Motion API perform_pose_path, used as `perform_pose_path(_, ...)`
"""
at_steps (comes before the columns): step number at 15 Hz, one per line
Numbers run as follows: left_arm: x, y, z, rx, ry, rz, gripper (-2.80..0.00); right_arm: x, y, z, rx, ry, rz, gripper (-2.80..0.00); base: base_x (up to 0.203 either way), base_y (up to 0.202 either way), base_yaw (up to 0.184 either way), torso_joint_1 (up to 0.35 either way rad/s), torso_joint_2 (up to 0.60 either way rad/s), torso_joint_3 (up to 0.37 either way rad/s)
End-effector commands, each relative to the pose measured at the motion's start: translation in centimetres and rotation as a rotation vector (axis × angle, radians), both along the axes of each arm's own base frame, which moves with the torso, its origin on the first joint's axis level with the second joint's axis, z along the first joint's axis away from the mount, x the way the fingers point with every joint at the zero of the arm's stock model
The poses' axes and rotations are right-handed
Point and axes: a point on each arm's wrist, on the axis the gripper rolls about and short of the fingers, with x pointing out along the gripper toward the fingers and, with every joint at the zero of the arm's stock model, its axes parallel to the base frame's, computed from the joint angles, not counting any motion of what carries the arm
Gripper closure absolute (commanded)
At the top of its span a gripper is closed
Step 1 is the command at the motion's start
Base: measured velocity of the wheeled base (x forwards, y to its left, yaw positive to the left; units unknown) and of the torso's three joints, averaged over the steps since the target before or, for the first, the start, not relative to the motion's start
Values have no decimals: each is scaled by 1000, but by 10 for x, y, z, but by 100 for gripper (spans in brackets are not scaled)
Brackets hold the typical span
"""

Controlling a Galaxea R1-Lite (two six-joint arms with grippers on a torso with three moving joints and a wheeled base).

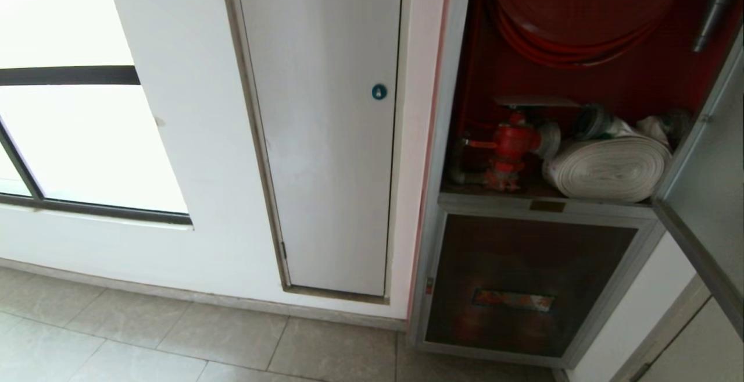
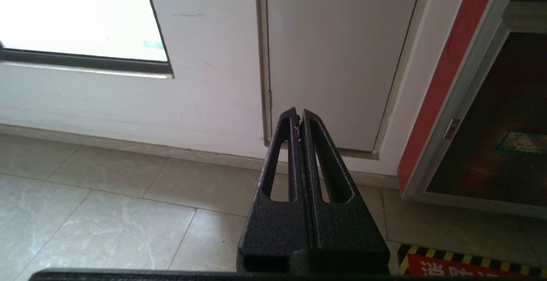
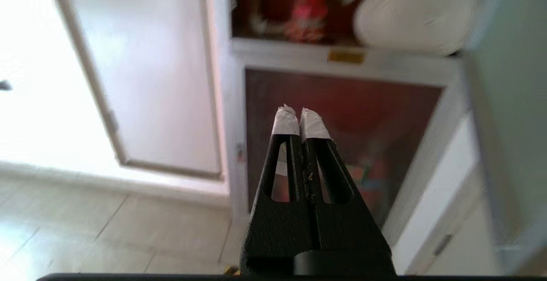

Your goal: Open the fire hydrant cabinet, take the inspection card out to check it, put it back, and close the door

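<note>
Daylight is seen through a window (image 1: 87, 138) set well to the left of the fire hydrant cabinet (image 1: 459, 109). Between window and cabinet, a plain white panel (image 1: 325, 138) with a round blue lock (image 1: 379, 92) is fitted into the wall, just beside the cabinet's silver frame. The cabinet is found open: its red interior is exposed, with a red hose coil (image 1: 581, 15) hung at the top, a red valve (image 1: 511, 146) lower down on the left side, and a white rolled hose (image 1: 610, 167) laid just to the right of the valve. Below this compartment, a smaller dark pane (image 1: 523, 283) with a red label is framed in silver. The door (image 1: 709, 196) is swung outward at the cabinet's right edge, seen nearly edge-on. The inspection card cannot be made out anywhere in the views.

The left gripper (image 2: 298, 112) is held low, to the left of the cabinet, pointed at the foot of the white panel; its jaws are pressed together with nothing between them. The right gripper (image 3: 300, 110) is pointed at the cabinet's lower dark pane, its white-padded jaws closed and empty. Neither arm is caught in the head view.
</note>
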Motion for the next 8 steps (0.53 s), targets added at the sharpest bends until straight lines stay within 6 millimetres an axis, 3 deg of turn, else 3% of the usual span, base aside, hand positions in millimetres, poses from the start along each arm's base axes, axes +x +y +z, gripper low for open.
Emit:
perform_pose_path(1,0,0,-1,0,4,1,0,8,-1,32,1,31,-53,0,0,0,0,0,0,0)
perform_pose_path(8,0,0,-1,0,5,1,0,52,-10,102,18,2,-442,0,0,0,0,0,0,0)
